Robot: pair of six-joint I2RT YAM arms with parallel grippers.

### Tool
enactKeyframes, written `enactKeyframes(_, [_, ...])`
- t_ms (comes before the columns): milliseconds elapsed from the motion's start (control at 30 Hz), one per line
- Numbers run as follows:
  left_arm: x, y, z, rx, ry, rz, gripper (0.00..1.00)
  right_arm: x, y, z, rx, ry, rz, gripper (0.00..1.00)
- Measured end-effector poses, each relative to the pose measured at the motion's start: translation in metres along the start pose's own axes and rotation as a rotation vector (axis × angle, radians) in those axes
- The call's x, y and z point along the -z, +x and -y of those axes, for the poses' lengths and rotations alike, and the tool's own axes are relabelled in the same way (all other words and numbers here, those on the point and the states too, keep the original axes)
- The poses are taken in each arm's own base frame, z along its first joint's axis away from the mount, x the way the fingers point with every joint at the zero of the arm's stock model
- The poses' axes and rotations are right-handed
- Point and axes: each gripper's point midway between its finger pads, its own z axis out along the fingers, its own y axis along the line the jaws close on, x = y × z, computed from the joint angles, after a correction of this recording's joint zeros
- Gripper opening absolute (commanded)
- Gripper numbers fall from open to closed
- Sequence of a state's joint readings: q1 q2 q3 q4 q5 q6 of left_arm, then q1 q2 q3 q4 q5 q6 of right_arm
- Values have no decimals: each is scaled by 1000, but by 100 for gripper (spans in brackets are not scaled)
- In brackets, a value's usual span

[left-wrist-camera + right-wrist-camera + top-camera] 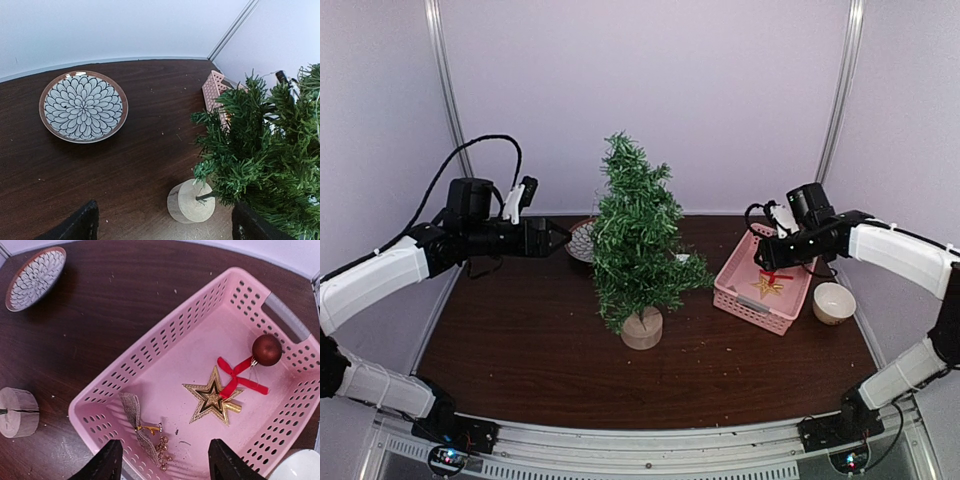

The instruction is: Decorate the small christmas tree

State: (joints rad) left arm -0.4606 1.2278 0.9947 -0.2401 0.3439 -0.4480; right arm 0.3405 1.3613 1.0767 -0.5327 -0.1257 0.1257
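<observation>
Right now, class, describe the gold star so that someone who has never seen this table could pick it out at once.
Find the small christmas tree in the middle, then the pink basket to its right. On the basket's floor lies the gold star, beside a red ribbon and a dark red ball. It alone is flat, five-pointed and gold.

Top camera, above and behind the arm bases [455, 432], takes in the whole desk [520, 340]. Left wrist looks down beside the tree [270, 145]; right wrist hangs close over the basket [150, 360]. Both show plate [82, 106] and stump [190, 202]
</observation>
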Motion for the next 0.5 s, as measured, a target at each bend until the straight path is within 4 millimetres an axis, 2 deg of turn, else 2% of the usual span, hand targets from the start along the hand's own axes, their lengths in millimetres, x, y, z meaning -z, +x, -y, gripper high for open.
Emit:
enactKeyframes(100, [0,-1,0,-2,1,5,92,-31,16,7,11,41,-91,55])
enactKeyframes(233, [-1,2,-2,1,-4,-1,92,-59,33,10,18,49,-179,48])
enactKeyframes(367, [-1,3,-3,1,-7,-1,92,-78,53,5,13,17,-253,43])
enactKeyframes(500, [-1,3,-3,1,-7,-1,92,-86,64,-8,19,-28,-291,42])
